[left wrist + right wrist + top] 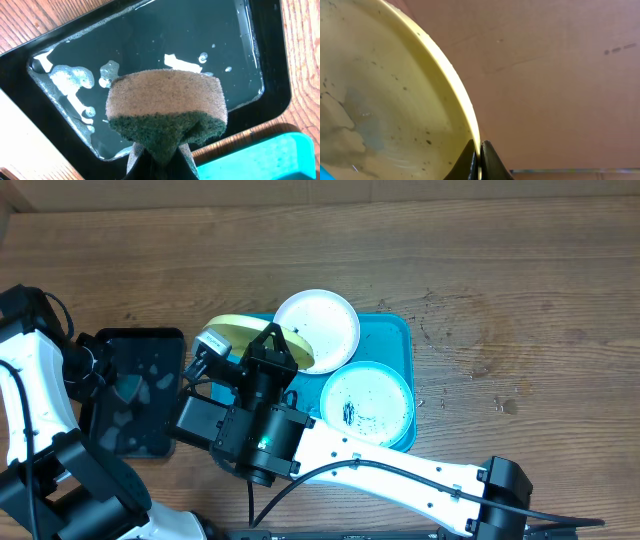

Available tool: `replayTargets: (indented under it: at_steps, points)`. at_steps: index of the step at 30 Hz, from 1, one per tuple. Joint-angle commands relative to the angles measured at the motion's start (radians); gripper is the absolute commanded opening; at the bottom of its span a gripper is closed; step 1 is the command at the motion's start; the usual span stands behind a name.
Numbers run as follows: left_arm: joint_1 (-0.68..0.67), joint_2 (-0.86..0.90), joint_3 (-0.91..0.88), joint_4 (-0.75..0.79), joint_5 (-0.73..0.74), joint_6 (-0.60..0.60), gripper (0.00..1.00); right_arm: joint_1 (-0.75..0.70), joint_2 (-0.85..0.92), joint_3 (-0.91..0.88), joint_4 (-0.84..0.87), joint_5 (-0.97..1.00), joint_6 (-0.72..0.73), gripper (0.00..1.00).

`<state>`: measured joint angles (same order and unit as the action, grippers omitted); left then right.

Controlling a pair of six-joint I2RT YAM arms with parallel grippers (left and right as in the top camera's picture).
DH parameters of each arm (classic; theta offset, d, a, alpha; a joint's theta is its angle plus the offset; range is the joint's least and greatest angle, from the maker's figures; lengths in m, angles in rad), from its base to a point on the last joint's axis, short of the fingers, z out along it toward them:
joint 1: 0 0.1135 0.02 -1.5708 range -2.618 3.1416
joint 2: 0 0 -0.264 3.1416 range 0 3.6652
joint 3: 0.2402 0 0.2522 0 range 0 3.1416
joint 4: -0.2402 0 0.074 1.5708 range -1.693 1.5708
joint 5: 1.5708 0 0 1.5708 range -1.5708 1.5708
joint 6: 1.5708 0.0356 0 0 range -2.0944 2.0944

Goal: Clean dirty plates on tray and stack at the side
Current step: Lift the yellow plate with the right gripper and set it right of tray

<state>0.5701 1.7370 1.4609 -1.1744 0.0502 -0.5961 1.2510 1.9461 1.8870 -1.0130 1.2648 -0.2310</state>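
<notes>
My right gripper (pixel 479 152) is shut on the rim of the yellow-green plate (pixel 385 100) and holds it tilted up; the plate's face shows dark specks and a grey smear. From overhead this plate (pixel 235 333) hangs over the left end of the turquoise tray (pixel 392 340), with my right gripper (pixel 272 348) on it. The white-rimmed plate (pixel 318 328) and the pale mint plate (pixel 366 402), with black smears, lie in the tray. My left gripper (pixel 162 155) is shut on a green and tan sponge (pixel 167 102) above the black tray.
A glossy black tray (pixel 150 35) with soapy water and foam sits left of the turquoise tray (pixel 265 160); it also shows overhead (pixel 132 392). Dark specks dot the wooden table (pixel 470 330) right of the turquoise tray.
</notes>
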Motion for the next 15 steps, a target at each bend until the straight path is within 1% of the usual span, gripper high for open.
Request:
replayTargets:
  at_steps: [1,4,5,7,9,11,13,15]
  points:
    - [-0.001,-0.01,-0.007,-0.001,0.022,0.006,0.04,0.005,-0.025,0.026,0.008,0.019,-0.022,0.04]
    - [-0.001,-0.01,-0.007,-0.002,0.022,0.006,0.04,0.003,-0.025,0.026,-0.006,-0.05,0.049,0.04]
    - [-0.001,-0.01,-0.007,-0.003,0.021,0.006,0.04,-0.003,-0.025,0.026,-0.031,-0.095,0.095,0.04]
    - [-0.001,-0.01,-0.008,-0.008,0.022,0.013,0.04,-0.027,-0.025,0.026,-0.113,-0.227,0.233,0.04]
    - [-0.001,-0.01,-0.008,-0.014,0.022,0.013,0.04,-0.087,-0.025,0.026,-0.17,-0.444,0.414,0.04]
    - [-0.002,-0.01,-0.009,-0.014,0.022,0.013,0.04,-0.164,-0.025,0.025,-0.182,-0.715,0.546,0.04]
    - [-0.002,-0.01,-0.014,-0.01,0.022,0.013,0.04,-0.257,-0.025,0.025,-0.188,-0.981,0.572,0.04]
    - [-0.002,-0.01,-0.019,-0.011,0.022,0.013,0.04,-0.362,-0.025,0.025,-0.213,-1.157,0.573,0.04]
